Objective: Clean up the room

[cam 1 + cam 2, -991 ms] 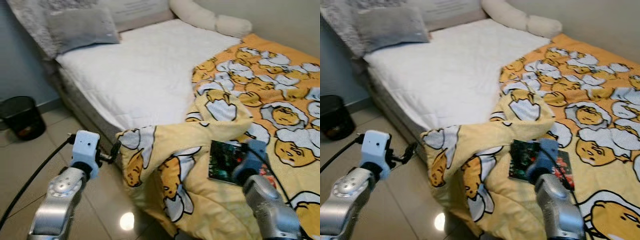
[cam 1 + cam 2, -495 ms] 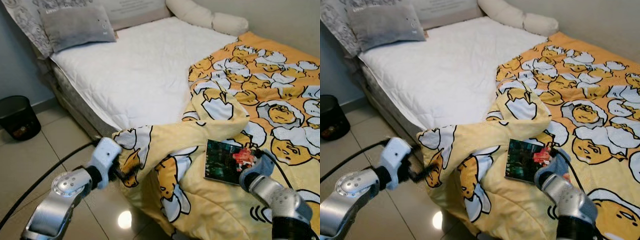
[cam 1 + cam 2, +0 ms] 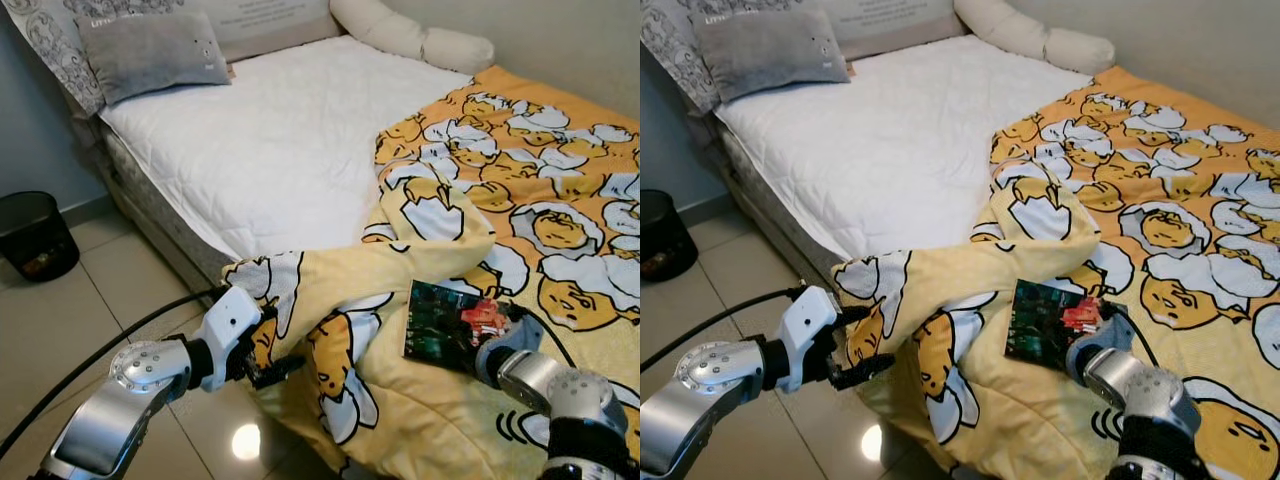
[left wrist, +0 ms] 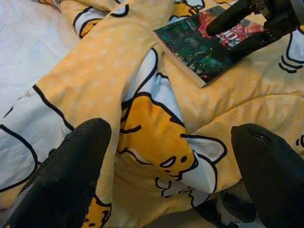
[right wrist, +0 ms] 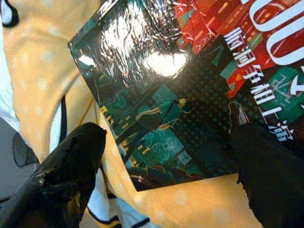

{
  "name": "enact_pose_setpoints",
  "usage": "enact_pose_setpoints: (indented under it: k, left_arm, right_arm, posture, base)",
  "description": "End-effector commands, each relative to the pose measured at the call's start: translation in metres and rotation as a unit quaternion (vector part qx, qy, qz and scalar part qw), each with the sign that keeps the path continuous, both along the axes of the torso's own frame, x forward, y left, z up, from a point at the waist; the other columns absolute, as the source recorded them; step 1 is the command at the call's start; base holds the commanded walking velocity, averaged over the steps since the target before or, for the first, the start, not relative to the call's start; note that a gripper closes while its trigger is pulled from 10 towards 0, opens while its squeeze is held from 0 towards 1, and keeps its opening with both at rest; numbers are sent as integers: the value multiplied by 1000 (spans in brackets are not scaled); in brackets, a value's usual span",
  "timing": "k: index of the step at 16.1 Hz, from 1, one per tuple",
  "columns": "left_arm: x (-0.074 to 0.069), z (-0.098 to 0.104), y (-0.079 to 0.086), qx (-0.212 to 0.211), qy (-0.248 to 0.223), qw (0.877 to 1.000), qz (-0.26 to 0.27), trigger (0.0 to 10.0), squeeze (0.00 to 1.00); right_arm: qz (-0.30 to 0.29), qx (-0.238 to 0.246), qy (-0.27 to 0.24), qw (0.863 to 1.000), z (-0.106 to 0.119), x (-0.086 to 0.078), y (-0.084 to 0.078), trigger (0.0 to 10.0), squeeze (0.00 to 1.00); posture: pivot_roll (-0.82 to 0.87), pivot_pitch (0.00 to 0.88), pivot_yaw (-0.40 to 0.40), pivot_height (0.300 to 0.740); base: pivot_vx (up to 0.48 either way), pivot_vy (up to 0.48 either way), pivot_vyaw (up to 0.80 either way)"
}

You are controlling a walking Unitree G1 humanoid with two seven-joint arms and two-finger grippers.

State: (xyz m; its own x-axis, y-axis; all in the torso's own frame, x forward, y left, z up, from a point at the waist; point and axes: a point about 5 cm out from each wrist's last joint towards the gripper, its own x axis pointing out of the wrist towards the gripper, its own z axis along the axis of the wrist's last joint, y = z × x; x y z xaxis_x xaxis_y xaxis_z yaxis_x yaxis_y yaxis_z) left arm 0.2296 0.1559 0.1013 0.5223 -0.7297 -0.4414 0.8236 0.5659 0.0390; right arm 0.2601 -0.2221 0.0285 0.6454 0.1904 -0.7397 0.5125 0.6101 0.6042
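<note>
Cleanup is looking barely started, my read: yellow blanket (image 3: pixel 470 250) is lying bunched and folded over on the bed (image 3: pixel 280 150), one corner hanging off the edge toward the floor (image 3: pixel 60 310), half the white mattress showing bare. Book (image 3: pixel 452 325) is sitting on top of the blanket near the bed's edge, not yet lifted. Left pincer (image 4: pixel 166 175) is sitting at the hanging blanket corner, fingers spread wide with a fold of fabric between them, nothing clamped. Right pincer (image 5: pixel 166 156) is hovering right at the book, fingers wide apart straddling the cover, not gripping as far as I can tell. Remaining, I'm guessing: book getting picked up and put away, blanket getting pulled flat. Count: one book, one blanket, one grey pillow (image 3: pixel 155 50) at the head, one long white bolster (image 3: pixel 410 38) along the wall, one black bin (image 3: pixel 35 235) standing on the floor beside the bed with something inside, too small to identify.
</note>
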Motion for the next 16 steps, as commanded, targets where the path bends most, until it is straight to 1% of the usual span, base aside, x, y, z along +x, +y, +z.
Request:
enact_pose_setpoints:
  k: [1, 4, 7, 8, 10, 11, 12, 13, 14, 16]
  left_arm:
    - [-1, 4, 0, 3, -1, 1000, -7, 10000, 616]
    - [-4, 4, -1, 1, 2, 1000, -8, 10000, 612]
    - [-5, 4, 0, 2, 5, 1000, -8, 10000, 608]
    - [-6, 3, 0, 2, 7, 1000, -9, 10000, 608]
    - [-6, 2, -1, 4, 12, 1000, -14, 10000, 612]
    - [-5, 3, 0, 4, 13, 1000, -15, 10000, 612]
    - [-5, 3, 0, 5, 14, 1000, -16, 10000, 608]
    - [-4, 3, 0, 7, 14, 1000, -18, 10000, 608]
    - [-3, 4, 1, 8, 14, 1000, -19, 10000, 573]
    - [0, 5, 2, 10, 10, 1000, -18, 10000, 502]
  right_arm:
    - [8, 2, 12, 1000, 0, -2, -1, 10000, 0]
    - [27, 6, 9, 1000, 6, -6, -9, 10000, 0]
    - [29, 14, 2, 999, 10, -6, -12, 10000, 0]
    - [30, 18, 0, 999, 11, -5, -12, 10000, 0]
    - [44, 18, 10, 999, 7, -3, -4, 10000, 0]
    - [47, 17, 15, 999, 1, 0, 1, 10000, 0]
    - [39, 6, 18, 999, -4, 3, 3, 10000, 0]
    - [11, -14, 8, 1000, -7, 9, 1, 10000, 0]
    - [-16, -11, 0, 1000, -8, 16, 3, 10000, 0]
    - [-25, -11, -30, 999, -2, 31, 12, 10000, 0]
  posture:
    - [-7, 0, -81, 740]
    - [5, 0, -110, 740]
    - [5, 0, -117, 740]
    - [5, 0, -117, 740]
    - [6, 0, -114, 740]
    - [4, 0, -110, 740]
    - [4, 0, -107, 740]
    - [5, 0, -104, 740]
    - [7, 0, -104, 740]
    - [10, 0, -104, 740]
  base:
    - [0, 0, 0]
    - [0, 0, 0]
    - [0, 0, 0]
    - [0, 0, 0]
    - [0, 0, 0]
    - [0, 0, 0]
    - [0, 0, 0]
    - [0, 0, 0]
    - [0, 0, 0]
    - [0, 0, 0]
